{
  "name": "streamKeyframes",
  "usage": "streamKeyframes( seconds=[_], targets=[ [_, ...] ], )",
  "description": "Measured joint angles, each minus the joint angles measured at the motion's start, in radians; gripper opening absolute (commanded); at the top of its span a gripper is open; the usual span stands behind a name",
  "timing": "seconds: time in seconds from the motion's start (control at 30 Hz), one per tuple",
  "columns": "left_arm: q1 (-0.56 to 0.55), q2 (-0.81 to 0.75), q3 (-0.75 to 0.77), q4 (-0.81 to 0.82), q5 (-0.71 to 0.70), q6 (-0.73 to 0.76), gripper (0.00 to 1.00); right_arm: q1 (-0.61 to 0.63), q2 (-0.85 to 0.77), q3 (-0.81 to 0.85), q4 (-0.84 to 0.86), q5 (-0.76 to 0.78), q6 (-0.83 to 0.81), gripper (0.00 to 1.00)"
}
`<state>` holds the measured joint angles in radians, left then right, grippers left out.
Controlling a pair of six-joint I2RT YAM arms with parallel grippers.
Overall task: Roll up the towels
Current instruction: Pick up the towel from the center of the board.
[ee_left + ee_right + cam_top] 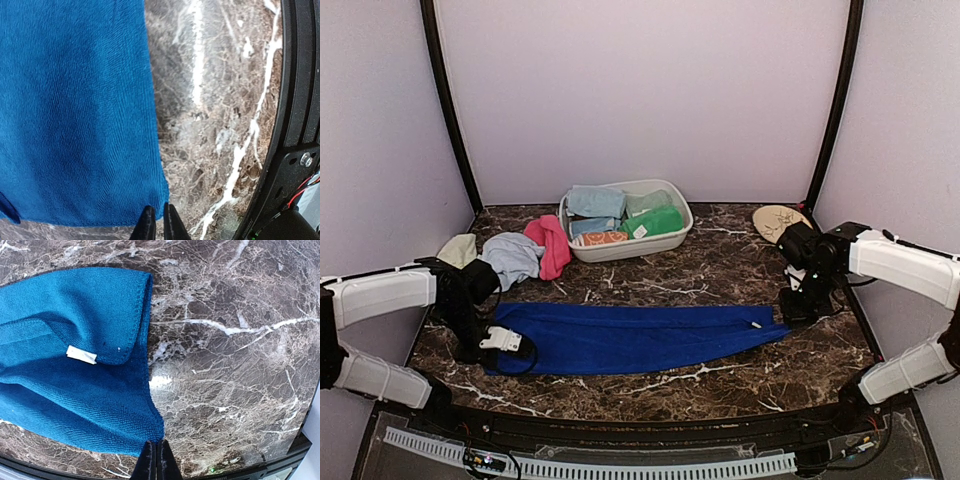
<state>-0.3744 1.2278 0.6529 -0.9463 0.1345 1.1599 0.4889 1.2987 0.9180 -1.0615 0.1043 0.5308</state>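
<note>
A long royal blue towel (630,338) lies flat across the marble table, left to right. My left gripper (505,340) is at its left end. In the left wrist view the gripper (159,220) has only a narrow gap between its fingers, and the towel's (75,110) flat near corner sits right at the tips. My right gripper (800,305) is at the right end. It (157,452) is shut, tips touching the towel's (75,400) corner, whose far corner is folded over with a white label (81,354). Pink (552,245) and pale blue-grey (512,257) towels lie behind.
A white oval tub (682,232) at the back middle holds pale blue (595,201) and green (656,222) towels. A cream cloth (458,249) lies at the far left and a tan patterned plate (777,221) at the back right. The black table rim (295,125) runs along the near edge.
</note>
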Motion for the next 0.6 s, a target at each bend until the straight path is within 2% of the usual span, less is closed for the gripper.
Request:
streamKeyframes(
  seconds=[0.17, 0.43, 0.6],
  targets=[
    [-0.037, 0.007, 0.006, -0.036, 0.005, 0.015, 0.04, 0.000, 0.000, 0.000, 0.007, 0.000, -0.003, 0.00],
    [-0.069, 0.171, 0.004, -0.023, -0.024, 0.026, 0.00, 0.000, 0.001, 0.001, 0.007, 0.000, -0.004, 0.00],
    [-0.073, 0.150, -0.012, -0.001, -0.044, 0.026, 0.00, -0.001, 0.001, 0.001, 0.008, 0.000, -0.010, 0.00]
  ],
)
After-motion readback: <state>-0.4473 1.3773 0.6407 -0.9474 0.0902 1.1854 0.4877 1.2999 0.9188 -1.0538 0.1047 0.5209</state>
